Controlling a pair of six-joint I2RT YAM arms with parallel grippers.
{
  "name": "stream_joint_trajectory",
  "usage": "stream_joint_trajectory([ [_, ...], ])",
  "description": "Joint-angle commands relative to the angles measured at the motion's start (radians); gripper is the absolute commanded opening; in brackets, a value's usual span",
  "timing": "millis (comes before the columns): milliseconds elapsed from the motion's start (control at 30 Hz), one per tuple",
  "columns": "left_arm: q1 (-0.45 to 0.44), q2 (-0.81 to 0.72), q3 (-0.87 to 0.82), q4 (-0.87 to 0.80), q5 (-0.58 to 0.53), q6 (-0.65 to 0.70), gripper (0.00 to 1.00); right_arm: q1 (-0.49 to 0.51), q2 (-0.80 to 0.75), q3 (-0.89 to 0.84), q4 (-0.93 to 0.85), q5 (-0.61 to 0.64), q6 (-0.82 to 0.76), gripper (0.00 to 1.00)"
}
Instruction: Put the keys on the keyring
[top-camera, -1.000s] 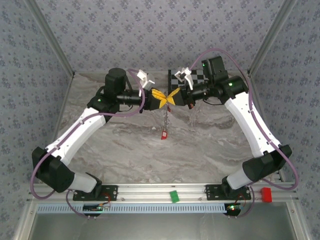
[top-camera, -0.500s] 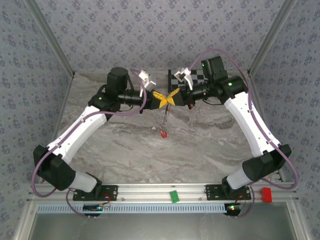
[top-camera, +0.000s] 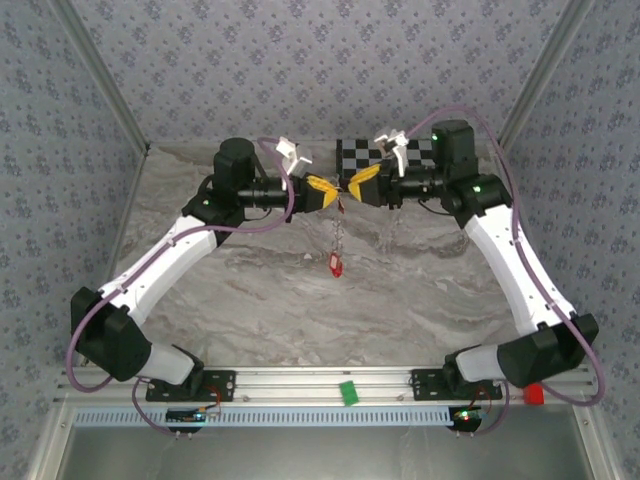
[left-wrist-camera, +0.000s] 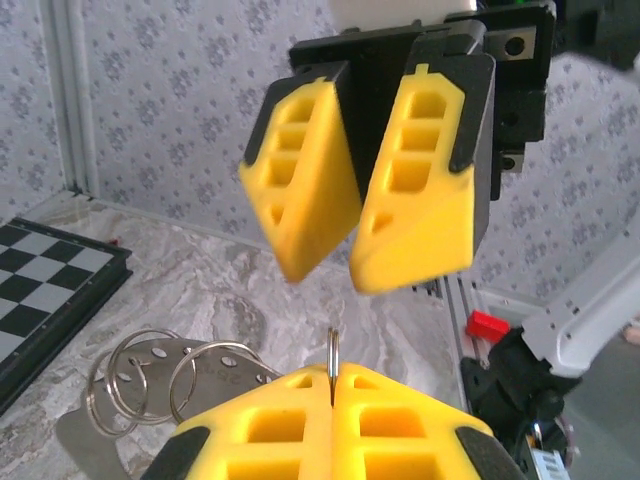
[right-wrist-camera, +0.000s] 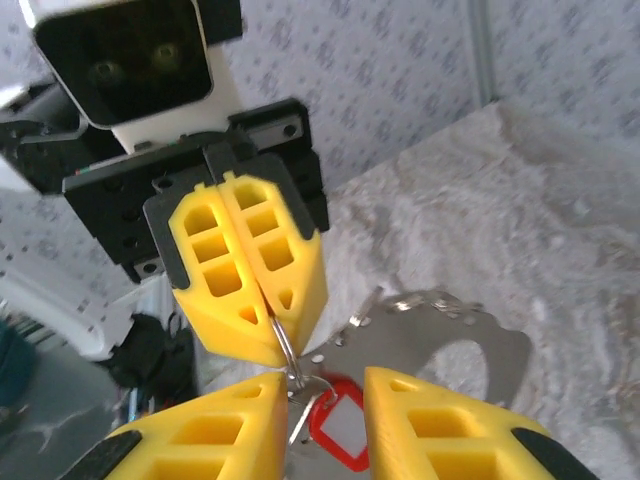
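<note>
The left gripper (left-wrist-camera: 332, 380) is clamping the thin keyring (left-wrist-camera: 332, 350) edge-on, the right gripper (left-wrist-camera: 350, 272) is hovering opposite with jaws slightly apart, one red key (top-camera: 335, 263) tag is dangling below them, and one checkerboard (top-camera: 362, 152), one green block (top-camera: 348, 392) and one red block (top-camera: 533, 392) are lying well apart.

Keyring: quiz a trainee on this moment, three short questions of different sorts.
1. True or false: the left hand is shut on the ring.
2. The red tag is: A) lying on the chessboard; B) hanging under the hands; C) beside the green block.
3. Which hand has its fingers apart?
Key: 1 true; 2 B; 3 the right hand.
</note>
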Motion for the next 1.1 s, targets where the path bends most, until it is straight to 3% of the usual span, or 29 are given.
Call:
stream_joint_trajectory([
  [0, -0.006, -0.03, -0.003, 0.259, -0.036, -0.119, 0.0, -0.029, -0.055, -0.075, 0.294, 0.012, 0.196, 0.26],
  [267, -0.006, -0.012, -0.034, 0.581, -0.135, -0.3, 0.0, -0.024, -0.065, -0.212, 0.668, 0.009, 0.483, 0.27],
  [600, -0.007, 0.024, -0.027, 0.737, -0.164, -0.431, 0.0, 0.065, -0.047, -0.205, 0.657, 0.061, 0.433, 0.29],
  [1067, -0.01, 0.019, -0.033, 0.728, -0.148, -0.444, 0.0, 0.136, -0.031, -0.168, 0.556, 0.136, 0.304, 0.4],
])
